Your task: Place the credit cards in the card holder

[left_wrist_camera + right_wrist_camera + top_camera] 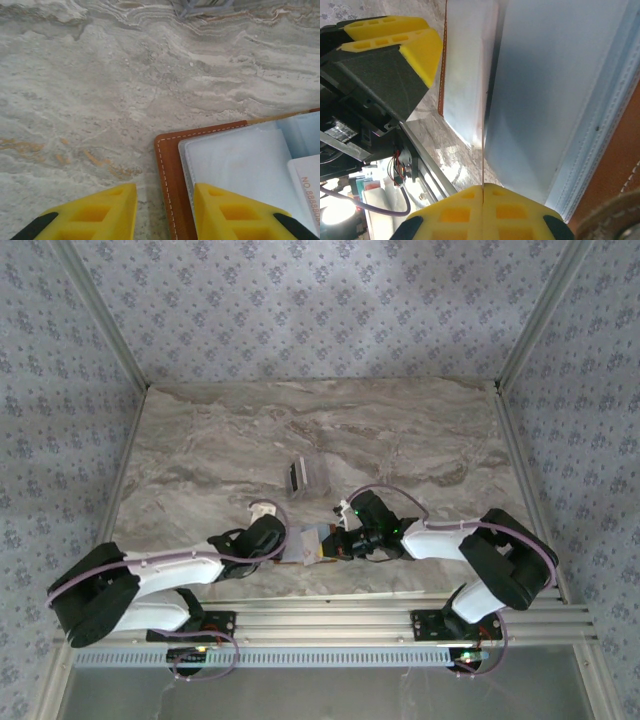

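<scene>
The brown leather card holder (pixel 308 546) lies open near the table's front edge, between my two grippers. In the left wrist view its stitched edge (pixel 167 175) and clear inner pockets (pixel 240 155) show. My left gripper (pixel 165 212) is open and straddles that edge, one yellow finger (pixel 100 215) over the table, the other (pixel 235 215) over the pocket. My right gripper (pixel 483 195) is shut on a credit card (pixel 484 145) seen edge-on, against the blue-grey inside (pixel 555 90). A printed card (pixel 307 185) lies on the holder's right. More credit cards (pixel 300 476) sit stacked farther back.
The marble table (pixel 420 430) stretches back to patterned walls. An aluminium rail (pixel 330 620) with both arm bases runs along the near edge, close in front of the holder. The left gripper's body (pixel 380 75) stands close beside the held card.
</scene>
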